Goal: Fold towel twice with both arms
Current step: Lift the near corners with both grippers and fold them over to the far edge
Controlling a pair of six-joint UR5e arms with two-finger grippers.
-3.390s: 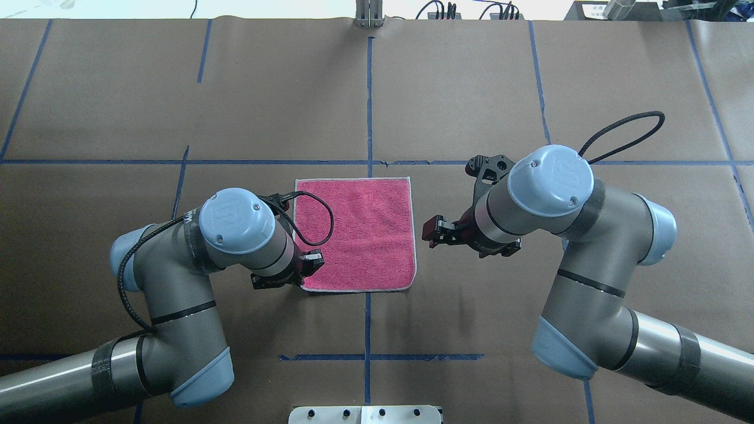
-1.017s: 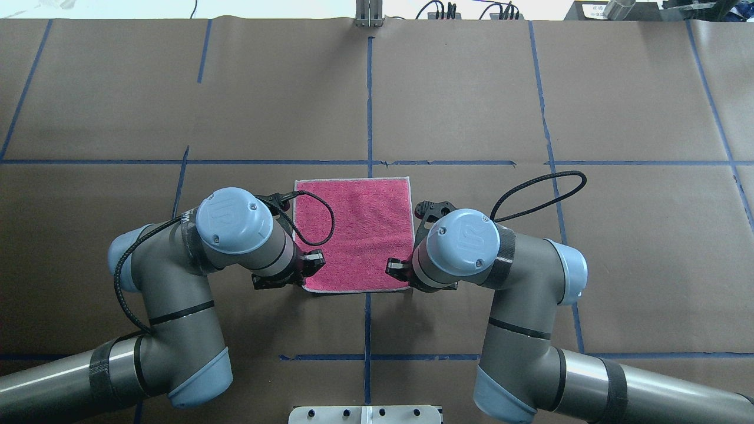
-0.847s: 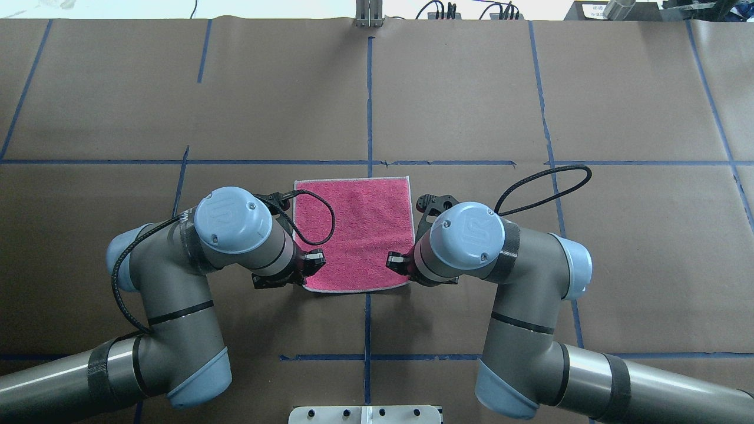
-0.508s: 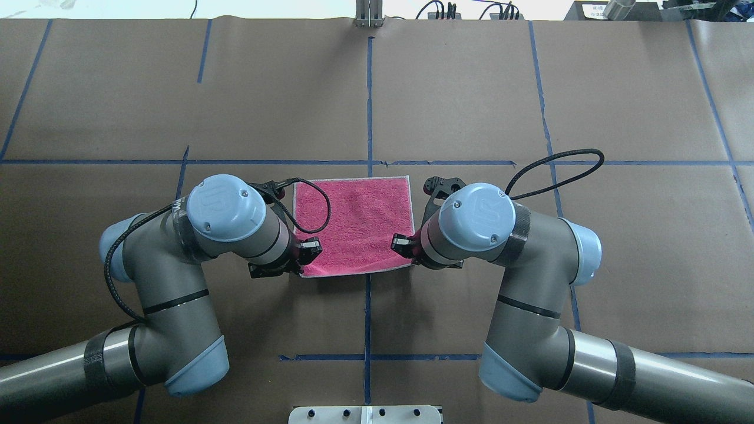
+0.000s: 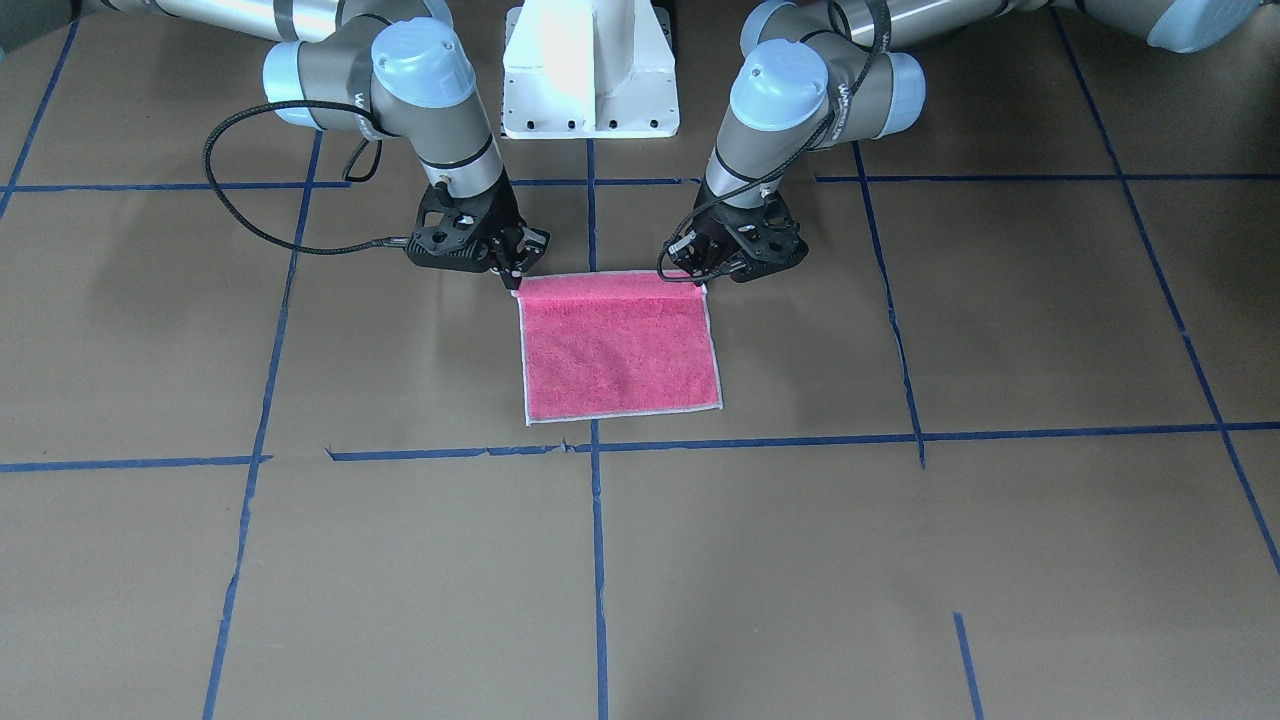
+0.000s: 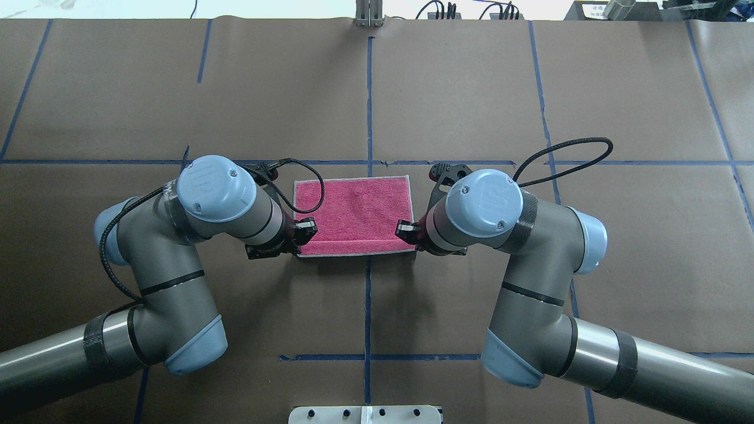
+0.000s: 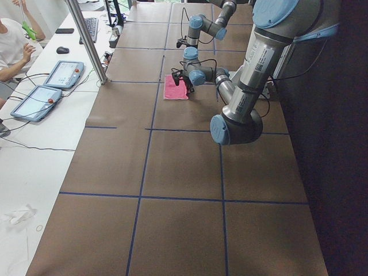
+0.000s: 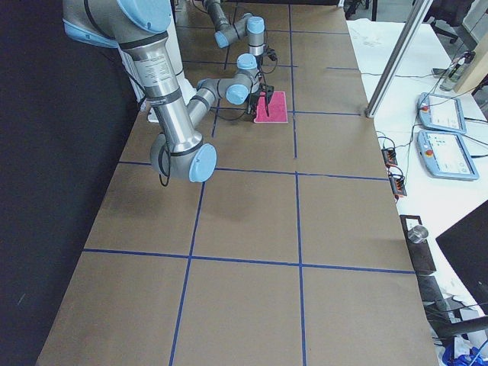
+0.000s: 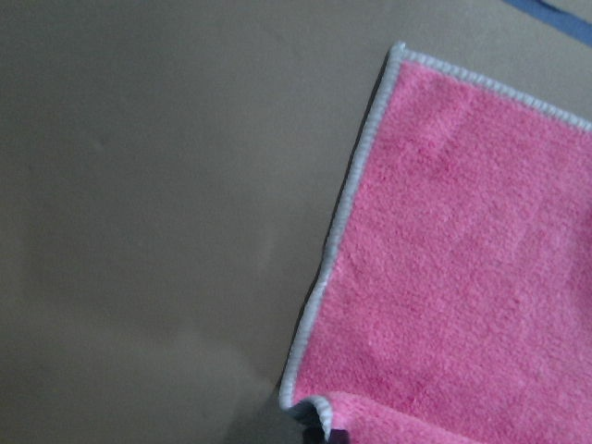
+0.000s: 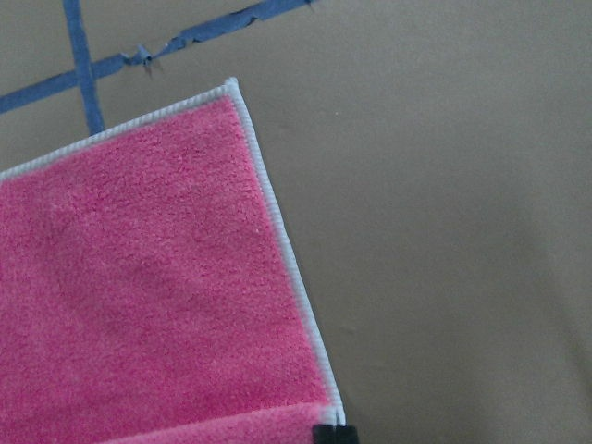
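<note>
The towel [image 6: 353, 212] lies pink face up near the middle of the table [image 6: 471, 88], about midway between the robot's edge and the operators' edge. Its far edge lies flat, just short of a blue tape line [image 6: 330, 162] that runs the length of the table.

The left claw [image 6: 301, 231] is clamped on the towel's corner nearest the robot, on the side toward the table's left end. The right claw [image 6: 405, 229] pinches the matching corner toward the right end. Between them the robot-side edge is raised off the table and shows as a narrow pink band with pale edging.

From across the table, the left claw [image 5: 697, 278] and right claw [image 5: 516, 272] both point down at those two corners, in front of the white pedestal [image 5: 590, 70].

In the left wrist view the towel [image 9: 462, 277] curls up at the bottom of the picture. In the right wrist view a black fingertip [image 10: 333, 435] sits at the towel's [image 10: 139, 277] corner.
</note>
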